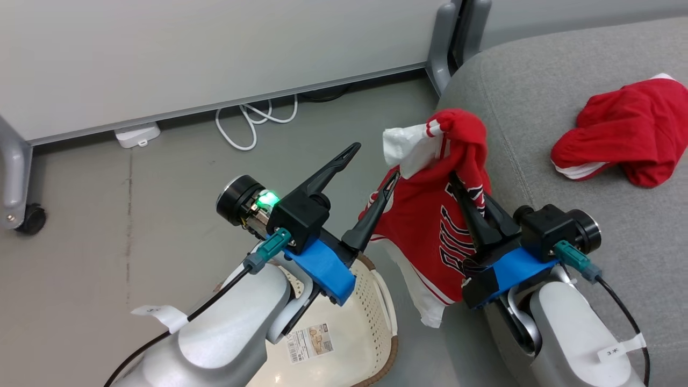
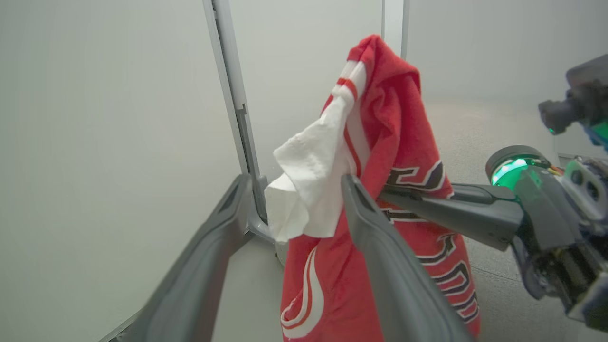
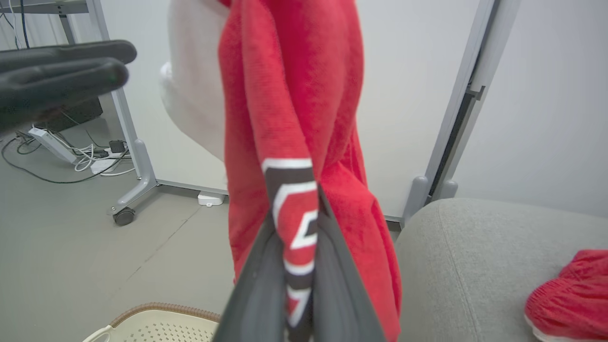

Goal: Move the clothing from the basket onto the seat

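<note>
Nearest, the cream basket sits low, left of the grey seat. Above it the left gripper stands spread wide and holds nothing, one finger just beside the hanging cloth. The right gripper is pressed together on a bunched fold of the red jersey, which dangles at the seat's left edge. The jersey looks light, limp and thin, so gathered folds should give a surer pinch than a single slick layer. Farther right, a second red garment lies on the seat.

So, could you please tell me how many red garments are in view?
2. A jersey hangs from the shut right gripper beside the seat; a second garment lies crumpled on that seat. The basket is partly hidden, so more may lie inside.
</note>
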Motion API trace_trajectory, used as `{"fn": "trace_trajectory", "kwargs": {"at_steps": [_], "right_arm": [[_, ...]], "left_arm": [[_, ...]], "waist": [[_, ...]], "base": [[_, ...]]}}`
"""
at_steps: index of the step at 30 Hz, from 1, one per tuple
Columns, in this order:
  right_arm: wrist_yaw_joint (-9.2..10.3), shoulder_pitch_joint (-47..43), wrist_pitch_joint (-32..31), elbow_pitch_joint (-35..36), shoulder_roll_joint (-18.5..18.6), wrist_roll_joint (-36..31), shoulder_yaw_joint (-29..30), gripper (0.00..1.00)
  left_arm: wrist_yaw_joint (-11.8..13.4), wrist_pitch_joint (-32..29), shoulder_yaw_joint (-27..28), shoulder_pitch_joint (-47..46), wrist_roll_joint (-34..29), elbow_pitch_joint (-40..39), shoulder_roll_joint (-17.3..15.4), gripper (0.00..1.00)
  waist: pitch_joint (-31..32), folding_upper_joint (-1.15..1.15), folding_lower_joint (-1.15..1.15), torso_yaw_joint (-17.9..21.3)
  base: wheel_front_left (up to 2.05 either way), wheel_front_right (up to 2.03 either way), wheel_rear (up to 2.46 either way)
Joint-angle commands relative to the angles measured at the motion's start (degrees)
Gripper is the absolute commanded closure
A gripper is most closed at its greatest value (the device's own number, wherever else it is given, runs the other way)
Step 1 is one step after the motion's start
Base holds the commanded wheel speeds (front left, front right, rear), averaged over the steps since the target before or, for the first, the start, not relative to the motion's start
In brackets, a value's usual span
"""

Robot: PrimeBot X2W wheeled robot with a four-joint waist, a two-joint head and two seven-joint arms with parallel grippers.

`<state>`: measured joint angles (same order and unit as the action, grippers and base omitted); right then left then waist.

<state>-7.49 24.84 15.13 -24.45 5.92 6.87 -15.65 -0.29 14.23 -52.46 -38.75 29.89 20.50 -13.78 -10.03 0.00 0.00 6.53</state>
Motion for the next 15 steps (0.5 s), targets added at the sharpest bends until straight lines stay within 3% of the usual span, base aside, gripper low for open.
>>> {"fn": "trace_trajectory", "kwargs": {"at_steps": [1,15], "right_arm": [[-0.01,-0.73,0.02,0.82,0.30,0.05,0.64,1.00],[-0.02,-6.44,0.03,7.04,0.28,-0.15,7.14,1.00]], "left_arm": [[0.19,0.34,0.10,0.30,-0.45,0.01,-0.19,0.00],[-0.57,0.74,-1.10,1.03,-1.23,1.32,0.26,0.00]], "waist": [[-0.67,0.00,0.00,1.27],[-1.33,0.00,0.00,7.04]], "base": [[0.00,0.00,0.00],[0.00,0.00,0.00]]}}
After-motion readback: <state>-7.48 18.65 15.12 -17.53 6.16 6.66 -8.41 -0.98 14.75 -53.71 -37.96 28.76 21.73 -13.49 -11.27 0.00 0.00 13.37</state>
